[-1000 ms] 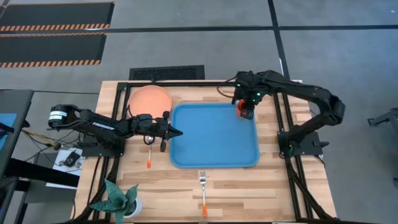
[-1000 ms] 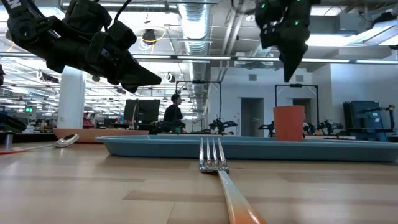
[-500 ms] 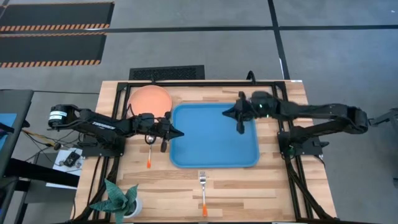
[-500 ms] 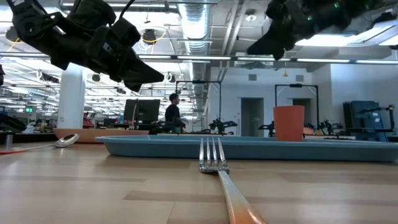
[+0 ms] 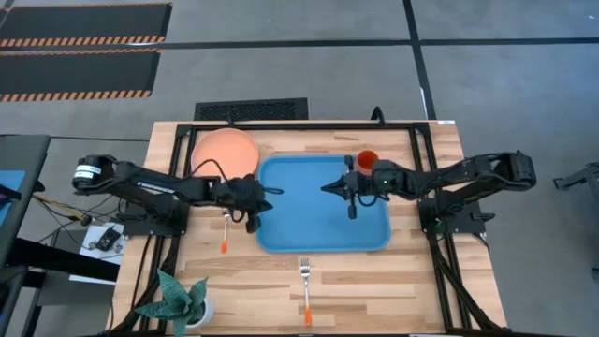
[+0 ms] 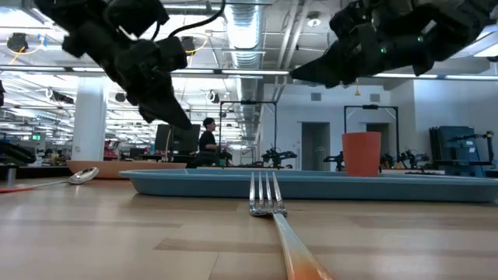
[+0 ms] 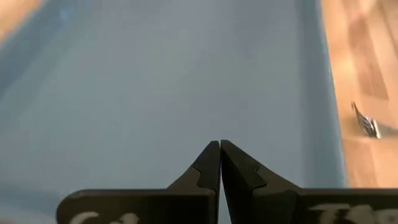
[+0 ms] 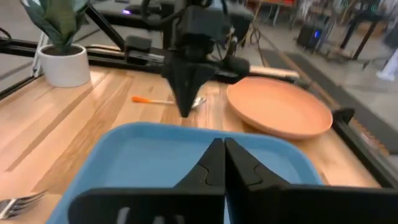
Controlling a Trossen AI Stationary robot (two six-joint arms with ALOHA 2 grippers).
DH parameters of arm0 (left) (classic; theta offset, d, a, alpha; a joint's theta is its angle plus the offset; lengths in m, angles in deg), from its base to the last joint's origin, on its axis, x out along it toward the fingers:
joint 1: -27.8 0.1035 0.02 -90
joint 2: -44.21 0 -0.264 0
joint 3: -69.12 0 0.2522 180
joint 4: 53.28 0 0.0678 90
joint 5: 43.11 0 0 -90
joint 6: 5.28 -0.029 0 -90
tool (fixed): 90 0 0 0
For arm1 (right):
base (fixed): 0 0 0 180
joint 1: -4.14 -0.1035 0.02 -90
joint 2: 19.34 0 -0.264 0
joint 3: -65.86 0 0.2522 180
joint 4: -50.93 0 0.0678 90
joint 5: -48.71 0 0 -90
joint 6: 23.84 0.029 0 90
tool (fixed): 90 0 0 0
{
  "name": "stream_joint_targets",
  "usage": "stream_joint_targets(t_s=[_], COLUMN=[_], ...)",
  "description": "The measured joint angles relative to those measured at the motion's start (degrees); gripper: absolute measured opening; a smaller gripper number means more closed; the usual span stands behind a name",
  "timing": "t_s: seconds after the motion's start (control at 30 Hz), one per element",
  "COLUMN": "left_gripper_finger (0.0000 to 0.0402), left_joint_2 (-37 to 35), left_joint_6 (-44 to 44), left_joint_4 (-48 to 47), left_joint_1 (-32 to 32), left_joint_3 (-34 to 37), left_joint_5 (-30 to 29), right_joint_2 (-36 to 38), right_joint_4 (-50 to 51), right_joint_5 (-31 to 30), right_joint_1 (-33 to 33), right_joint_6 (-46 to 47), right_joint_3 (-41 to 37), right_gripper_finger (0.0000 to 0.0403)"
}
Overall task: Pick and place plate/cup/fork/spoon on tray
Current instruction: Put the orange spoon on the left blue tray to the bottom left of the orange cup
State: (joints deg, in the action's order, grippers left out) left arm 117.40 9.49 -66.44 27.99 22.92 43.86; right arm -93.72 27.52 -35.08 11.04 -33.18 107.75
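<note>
The blue tray [image 5: 323, 225] lies mid-table. The orange cup [image 5: 367, 159] stands upright in its far right corner [image 6: 362, 153]. The salmon plate [image 5: 225, 150] lies flat on the table by the tray's far left corner. The spoon [image 5: 226, 236] lies left of the tray, and the fork [image 5: 305, 281] lies near the front edge. My left gripper [image 5: 269, 193] hangs shut over the tray's left rim. My right gripper [image 5: 327, 187] is shut and hovers over the tray's middle, left of the cup and pointing at the left arm.
A potted plant [image 5: 182, 301] stands at the near left corner. A black frame [image 5: 309, 124] runs along the table's edges. Bare wood lies between the tray and the front edge, around the fork.
My right gripper has moved away from above the cup, swung toward the table's left and near side, and tipped from pointing down to nearly level over the tray. The cup stays upright on the tray. My left gripper has tipped its fingers downward at the tray's left rim.
</note>
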Motion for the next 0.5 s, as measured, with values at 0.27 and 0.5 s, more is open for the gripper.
stream_joint_targets(t_s=[0.27,0.5], left_gripper_finger=[0.0000,0.0000], left_joint_2=[-0.53,-2.80], left_joint_6=[17.45,44.56], left_joint_4=[-30.58,-51.58], left_joint_1=[-10.34,-16.87], left_joint_3=[-10.84,-14.43], left_joint_5=[-8.37,-10.35], right_joint_2=[6.60,10.75], right_joint_4=[2.57,7.19], right_joint_5=[0.13,-0.18], right_joint_1=[0.47,-2.14], right_joint_6=[-1.68,-1.68], right_joint_3=[-0.23,-0.23], right_gripper_finger=[0.0010,0.0012])
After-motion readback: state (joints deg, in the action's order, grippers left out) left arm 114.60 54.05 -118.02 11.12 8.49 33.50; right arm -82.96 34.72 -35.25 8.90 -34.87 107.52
